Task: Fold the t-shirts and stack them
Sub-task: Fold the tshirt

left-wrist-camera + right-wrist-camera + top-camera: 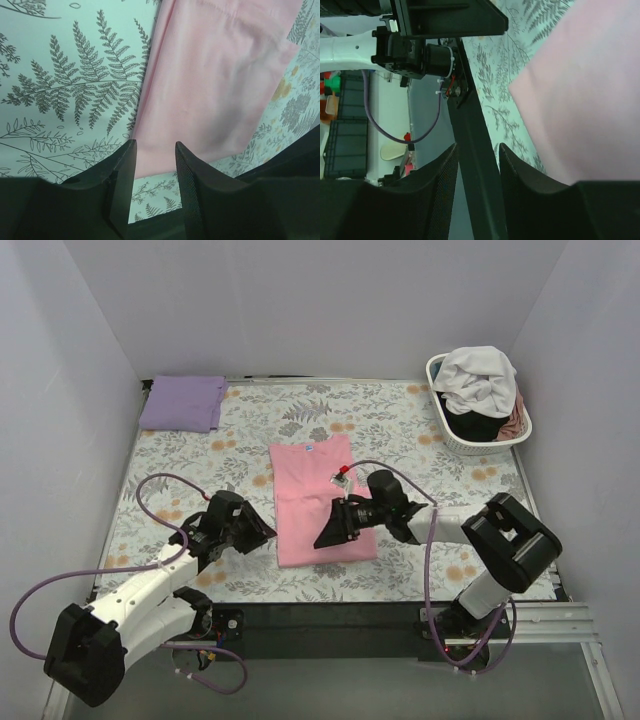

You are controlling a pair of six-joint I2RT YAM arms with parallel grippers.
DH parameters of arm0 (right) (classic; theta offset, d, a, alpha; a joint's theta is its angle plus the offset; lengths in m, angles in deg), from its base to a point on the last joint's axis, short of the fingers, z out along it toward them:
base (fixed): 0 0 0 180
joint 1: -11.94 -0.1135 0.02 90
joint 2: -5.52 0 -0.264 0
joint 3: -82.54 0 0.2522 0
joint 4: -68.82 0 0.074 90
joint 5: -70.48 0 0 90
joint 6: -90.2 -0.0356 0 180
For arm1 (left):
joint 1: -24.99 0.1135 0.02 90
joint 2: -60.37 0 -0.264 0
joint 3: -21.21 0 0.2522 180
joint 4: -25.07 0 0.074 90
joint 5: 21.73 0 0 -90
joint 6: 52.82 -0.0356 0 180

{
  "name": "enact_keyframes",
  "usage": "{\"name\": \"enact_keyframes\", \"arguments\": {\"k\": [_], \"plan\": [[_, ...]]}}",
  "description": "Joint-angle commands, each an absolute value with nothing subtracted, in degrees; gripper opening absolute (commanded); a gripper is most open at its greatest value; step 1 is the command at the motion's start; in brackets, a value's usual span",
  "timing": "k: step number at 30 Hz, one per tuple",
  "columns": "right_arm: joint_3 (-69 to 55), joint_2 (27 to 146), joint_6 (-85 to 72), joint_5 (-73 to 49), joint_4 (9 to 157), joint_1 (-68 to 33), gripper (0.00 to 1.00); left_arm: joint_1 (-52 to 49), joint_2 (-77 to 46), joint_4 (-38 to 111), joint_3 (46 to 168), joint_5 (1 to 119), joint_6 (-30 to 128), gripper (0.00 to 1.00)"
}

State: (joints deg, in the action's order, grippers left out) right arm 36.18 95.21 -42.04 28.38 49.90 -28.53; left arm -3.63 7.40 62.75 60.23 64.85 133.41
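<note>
Hidden bits first. The right hand [330, 528] hangs over the near-right part of the pink t-shirt [310, 490], so some of the cloth there is blocked from above. Both wrist views cut the shirt off and show only its near end. It's folded into a long strip with the collar tag at the far end. Sleeves look tucked under, can't confirm.

In the laundry basket [470, 444], the white t-shirt [480, 375] is piled on top. The black t-shirt [475, 425] is half covered, and the dusty pink t-shirt [515, 423] is just a sliver at the right rim.

Hands:
- The left hand [265, 530] sits just beside the strip's near-left edge. Fingers [122, 175] are parted with nothing between them, only cloth and cover beyond.
- The right hand also has its fingers apart and grips nothing. The black strip [320, 625] of the near edge shows through the gap.

Edges/room:
- The pink strip lies mid-surface on the floral cover [400, 430], with its near end close to the black strip.
- There is bare cover on both its left and right.
- Walls [300, 300] close the left, far and right sides.

Around:
- The lavender t-shirt [182, 402] lies folded flat in the far-left corner, well apart from the pink one.
- The basket is in the far-right corner, up against the right wall.
- A purple cable [150, 490] loops over the cover at near left, beside the left arm.
- The right arm's cable arcs over the cover just right of the strip.
</note>
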Motion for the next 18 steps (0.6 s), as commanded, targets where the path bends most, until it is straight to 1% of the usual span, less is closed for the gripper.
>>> {"name": "enact_keyframes", "arguments": {"k": [1,5,10,11,13,15,18], "plan": [[31.87,101.39,-47.17,26.10,42.00,-33.14,0.45,-3.66,8.87,66.25,62.39,69.67,131.93,0.36],[29.76,111.92,-48.40,26.19,39.52,-36.31,0.45,-3.57,8.87,66.87,62.22,68.97,131.93,0.38],[31.86,118.54,-51.22,27.07,35.04,-37.28,0.45,-3.57,8.78,67.22,62.13,69.06,131.67,0.40],[32.21,119.42,-51.22,27.24,34.69,-37.28,0.45,-3.57,8.70,67.22,62.22,69.06,131.58,0.42],[32.39,118.65,-51.22,27.33,34.60,-37.28,0.45,-3.57,8.08,67.22,62.48,68.80,131.32,0.44],[32.39,116.71,-50.70,26.89,34.95,-37.10,0.45,-3.57,7.55,67.65,63.27,68.36,130.61,0.49],[33.27,111.80,-50.17,25.66,35.91,-36.32,0.45,-3.66,6.68,69.05,64.50,68.36,130.08,0.53]]}}
